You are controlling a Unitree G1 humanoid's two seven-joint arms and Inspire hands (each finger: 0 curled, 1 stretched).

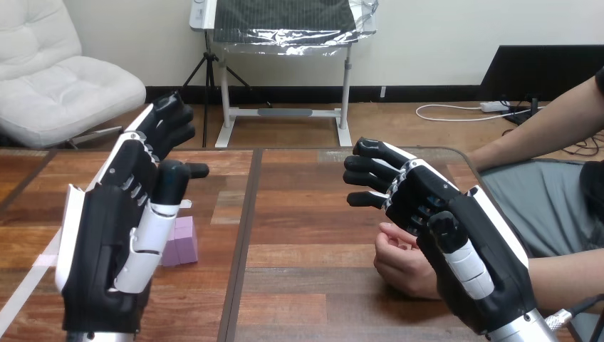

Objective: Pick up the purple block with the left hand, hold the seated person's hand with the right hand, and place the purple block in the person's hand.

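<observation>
Pale purple block (184, 239), boxy, on the wooden table (306, 214) just behind the spread-fingered left hand (100, 235).

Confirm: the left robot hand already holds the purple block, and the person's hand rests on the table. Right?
No. The head view shows the purple block lying on the table beside the left robot hand, not held. The rest is right.

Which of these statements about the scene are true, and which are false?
1. The purple block lies on the table. True.
2. The left hand grips the purple block. False: the hand is open and raised, and the block sits on the table past it.
3. The person's hand rests on the table at the view's right. True.
4. The right hand has fingers curled round the person's hand. False: its fingers are relaxed, reaching out over that hand and not closed on it.
</observation>
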